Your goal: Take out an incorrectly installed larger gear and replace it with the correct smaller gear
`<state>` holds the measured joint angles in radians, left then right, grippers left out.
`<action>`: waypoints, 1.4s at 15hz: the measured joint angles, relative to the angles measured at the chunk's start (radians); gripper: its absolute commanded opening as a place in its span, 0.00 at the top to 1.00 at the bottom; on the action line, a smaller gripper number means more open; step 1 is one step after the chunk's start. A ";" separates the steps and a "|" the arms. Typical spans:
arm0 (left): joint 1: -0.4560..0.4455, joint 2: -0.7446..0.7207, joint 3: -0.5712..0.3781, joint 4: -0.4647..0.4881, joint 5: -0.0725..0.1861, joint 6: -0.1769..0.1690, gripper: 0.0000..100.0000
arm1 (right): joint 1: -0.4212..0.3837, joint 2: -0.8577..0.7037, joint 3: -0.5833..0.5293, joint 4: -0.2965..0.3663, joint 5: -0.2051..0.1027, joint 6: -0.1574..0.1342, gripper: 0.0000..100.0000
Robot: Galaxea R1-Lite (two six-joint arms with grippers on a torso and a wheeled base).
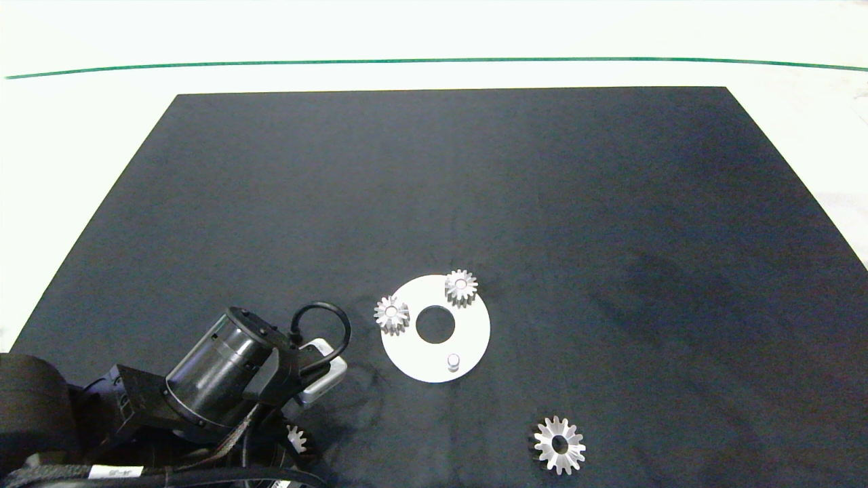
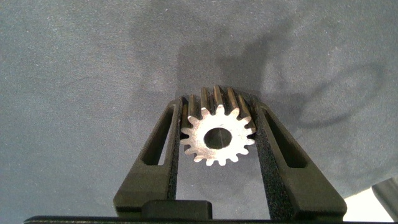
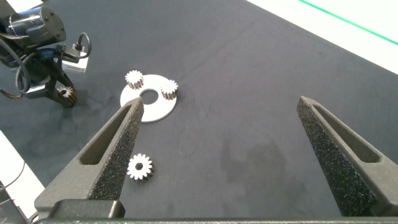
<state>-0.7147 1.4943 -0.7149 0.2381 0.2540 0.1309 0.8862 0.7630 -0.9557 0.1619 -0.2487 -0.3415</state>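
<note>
The larger gear, silver with long pointed star-like teeth and a round centre hole, lies flat on the worktop close to its near edge, right of the middle. The smaller gear, silver-white with short blunt teeth and a wide round hole, is clamped by its toothed rim between the left pincer's fingers, near the worktop's near-left corner.

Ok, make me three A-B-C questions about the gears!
1. Where is the larger gear? A on a shelf; B on the black mat; C in a box.
2. How many gears sit on the white disc? A two; B three; C five.
3. The left gripper has its jaws: A open, empty; B holding the disc; C shut on the smaller gear.
Answers: B, it lies flat on the mat; A, two gears, plus one bare peg; C, its teeth sit between the jaws. The right gripper is open, empty.
</note>
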 measured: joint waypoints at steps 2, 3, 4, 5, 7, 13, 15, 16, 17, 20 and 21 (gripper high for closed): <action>-0.001 -0.006 -0.002 0.003 0.001 0.011 0.70 | 0.000 0.000 0.000 0.000 0.000 0.000 0.00; -0.001 -0.008 -0.003 0.003 0.002 0.011 0.71 | 0.000 0.000 0.000 0.000 0.000 0.000 0.00; -0.001 -0.008 -0.004 0.003 0.003 0.011 0.73 | 0.000 0.000 0.000 0.000 0.000 0.000 0.00; -0.002 -0.008 -0.006 0.004 0.002 0.010 0.75 | 0.000 0.000 0.000 0.000 0.000 0.000 0.00; -0.007 -0.012 -0.025 0.031 0.002 0.011 0.75 | 0.000 0.000 0.000 0.000 0.000 0.000 0.00; -0.130 -0.012 -0.301 0.256 0.003 0.005 0.75 | 0.000 -0.003 -0.001 0.000 0.000 -0.001 0.00; -0.178 0.006 -0.406 0.314 0.004 0.005 0.75 | 0.000 0.000 0.001 0.000 0.000 -0.011 0.00; -0.203 0.021 -0.452 0.330 0.004 0.005 0.75 | -0.001 0.002 0.005 -0.001 0.000 -0.029 0.00; -0.227 0.039 -0.486 0.339 0.004 0.010 0.75 | -0.001 0.003 0.009 -0.002 -0.001 -0.034 0.00; -0.246 0.077 -0.531 0.343 0.004 0.045 0.75 | -0.001 0.003 0.014 -0.002 -0.003 -0.037 0.00; -0.248 0.089 -0.551 0.343 0.004 0.047 0.75 | -0.001 0.003 0.014 -0.002 -0.003 -0.037 0.00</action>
<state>-0.9626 1.5828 -1.2657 0.5806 0.2577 0.1783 0.8847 0.7657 -0.9419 0.1602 -0.2519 -0.3781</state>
